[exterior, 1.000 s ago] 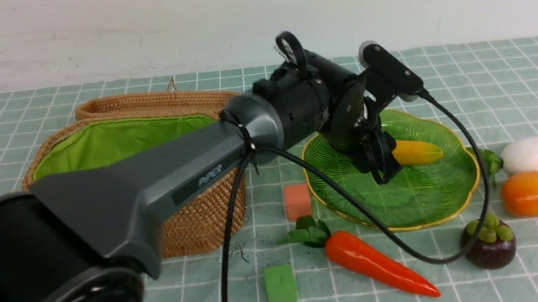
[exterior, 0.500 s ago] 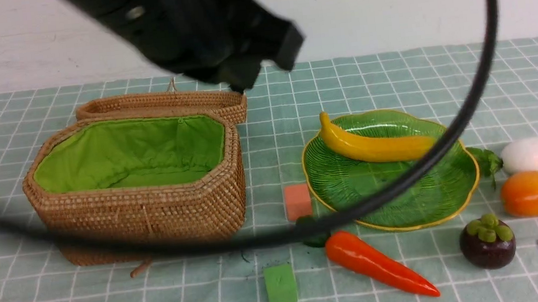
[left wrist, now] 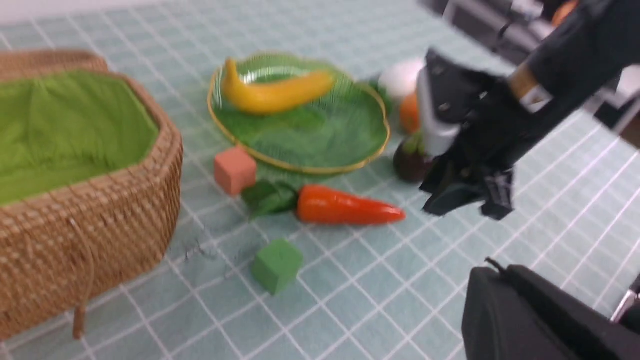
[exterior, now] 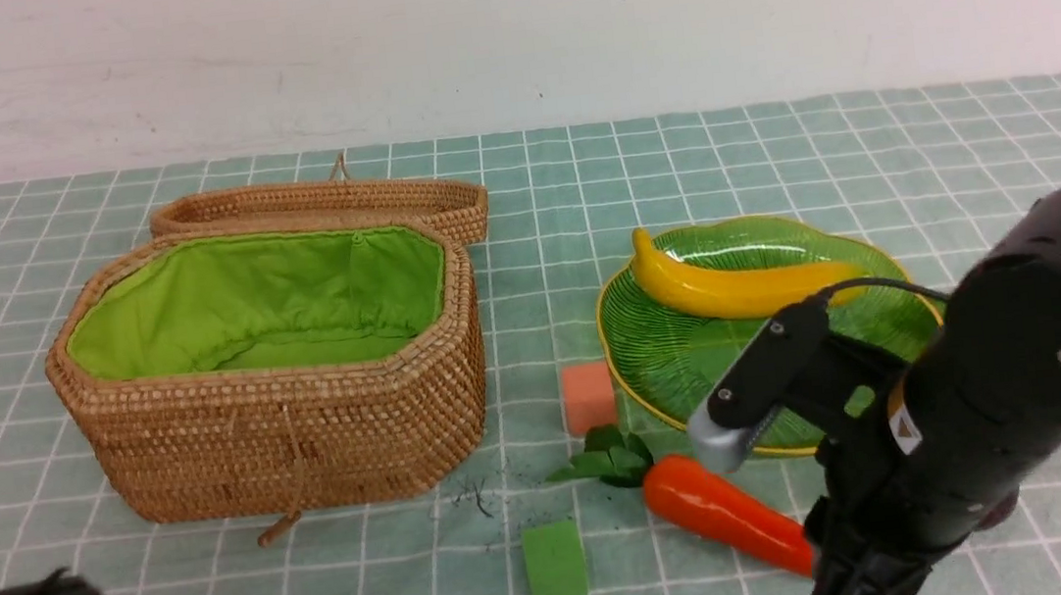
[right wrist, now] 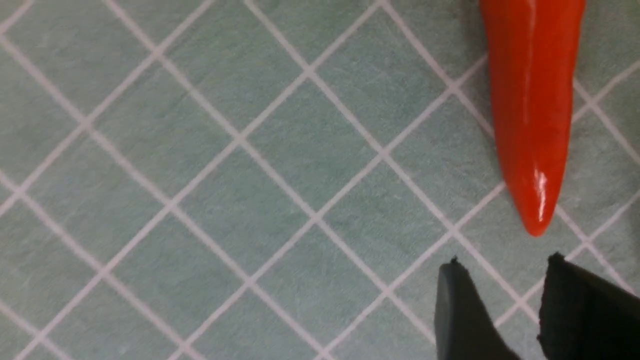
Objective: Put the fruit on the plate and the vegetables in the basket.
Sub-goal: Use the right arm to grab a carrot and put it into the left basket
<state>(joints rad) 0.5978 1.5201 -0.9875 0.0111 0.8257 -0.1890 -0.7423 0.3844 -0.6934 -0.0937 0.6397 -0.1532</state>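
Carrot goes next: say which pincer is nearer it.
Right. The right pincer hovers just off the tip of the carrot; the left pincer is far away, on the robot's left.

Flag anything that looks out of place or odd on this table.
Dark scuff marks smudge the cloth by the basket. An orange cube and a green cube lie there, neither fruit nor vegetable.

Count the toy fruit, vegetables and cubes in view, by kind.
Fruit: 3 (banana, mango, mangosteen)
Vegetables: 2 (carrot, radish)
Cubes: 2 (orange cube, green cube)
Total: 7
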